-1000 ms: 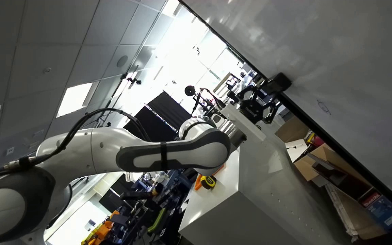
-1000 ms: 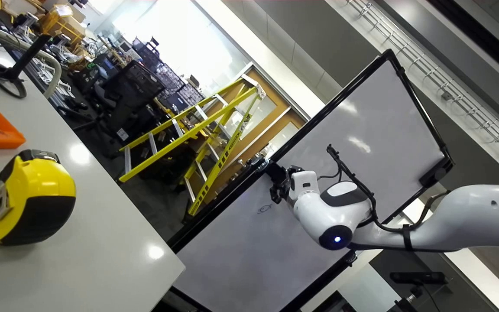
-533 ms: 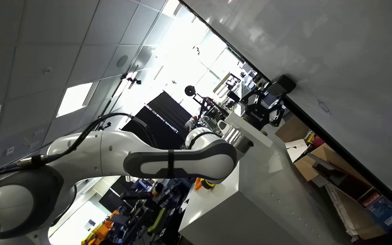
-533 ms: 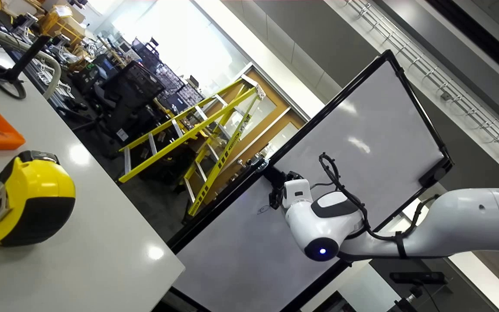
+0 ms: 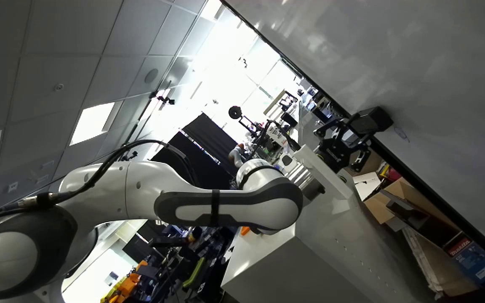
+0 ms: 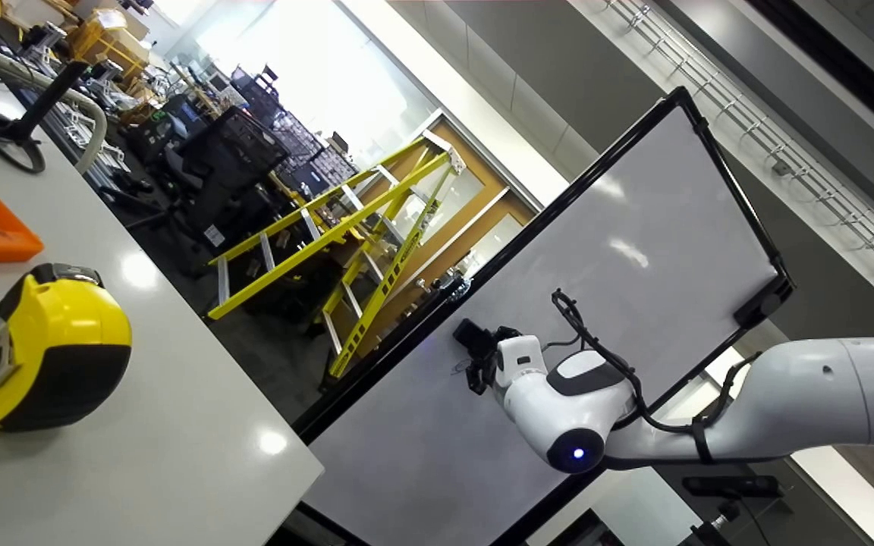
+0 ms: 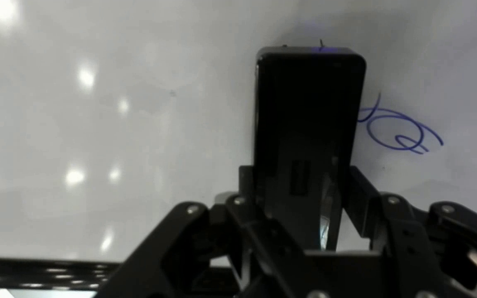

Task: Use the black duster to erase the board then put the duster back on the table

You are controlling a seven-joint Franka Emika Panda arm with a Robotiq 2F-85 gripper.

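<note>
Erase step on board, I'd judge: gripper has black duster pinched just left of blue scribble in wrist view, next move calls for a flat, pressed sweep over it.

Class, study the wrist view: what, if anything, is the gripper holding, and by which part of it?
The gripper holds the duster, pinched across its two long sides, nearer the end that is lower in the wrist view.

The black duster hides part of the board; the table is cropped in an exterior view
</note>
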